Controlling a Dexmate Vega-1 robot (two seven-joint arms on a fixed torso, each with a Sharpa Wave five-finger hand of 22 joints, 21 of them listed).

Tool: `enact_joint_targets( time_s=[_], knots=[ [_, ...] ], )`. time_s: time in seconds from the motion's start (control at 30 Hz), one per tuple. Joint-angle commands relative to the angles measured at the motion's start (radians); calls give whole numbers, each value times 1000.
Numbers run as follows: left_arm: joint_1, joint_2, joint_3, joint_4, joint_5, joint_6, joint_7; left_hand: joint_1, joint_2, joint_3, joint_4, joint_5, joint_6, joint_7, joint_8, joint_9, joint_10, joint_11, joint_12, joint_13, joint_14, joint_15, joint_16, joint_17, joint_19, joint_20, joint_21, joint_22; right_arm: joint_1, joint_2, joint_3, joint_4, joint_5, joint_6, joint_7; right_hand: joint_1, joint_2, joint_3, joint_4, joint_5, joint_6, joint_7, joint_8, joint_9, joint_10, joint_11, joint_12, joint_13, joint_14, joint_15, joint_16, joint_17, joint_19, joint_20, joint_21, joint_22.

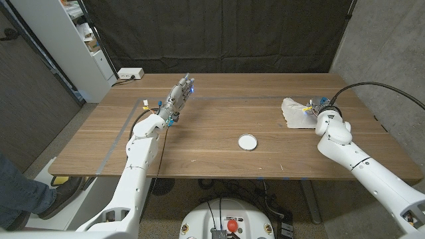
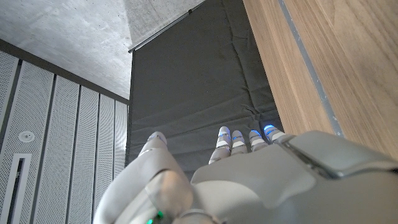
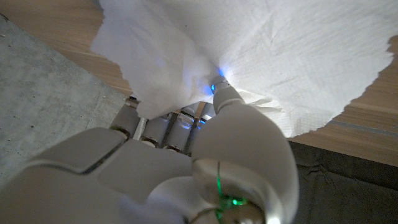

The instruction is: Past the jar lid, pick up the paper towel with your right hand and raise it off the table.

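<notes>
While folds hide its fingertips (mostly), right robot hand (image 3: 186, 168) pinches paper towel (image 3: 280, 56).

The head view looks down from above the near edge onto the whole brown wooden table (image 1: 219, 126), arms entering from the bottom corners. The left wrist view sits close behind the white left hand (image 2: 249, 180), facing the dark curtain (image 2: 199, 81), table upper right. The right wrist view presses close behind the right hand (image 3: 205, 155), sharing the crumpled white paper towel (image 3: 280, 56) with the head view's right.
</notes>
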Motion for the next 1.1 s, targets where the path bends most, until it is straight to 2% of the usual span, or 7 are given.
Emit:
enact_joint_targets(
  time_s=[0.03, 1.1],
  knots=[
    [5, 3, -1, -12, -3, 5, -5, 2, 7, 3, -7, -3, 5, 1, 6, 1, 3, -1, 1, 2, 4, 0, 2, 5, -104, 8, -2, 4, -22, -4, 23, -39, -4, 16, -9, 8, 3, 0, 9, -1, 8, -4, -3, 5, 3, 0, 7, 6, 5, -129, -2, 6, 11, -1, -2, 4],
    [7, 8, -15, -1, -19, -12, -24, 1, 9, 2, -11, -3, 5, 3, 5, 1, 1, 0, 0, 2, 4, 1, 2, 5, -106, 8, -2, 4, -45, -10, 44, -129, -75, 37, 14, 19, 4, -7, 14, -1, 28, -5, -10, 10, 9, -1, 9, 16, 9, -132, -21, 15, 10, -3, -4, 4]
  ],
)
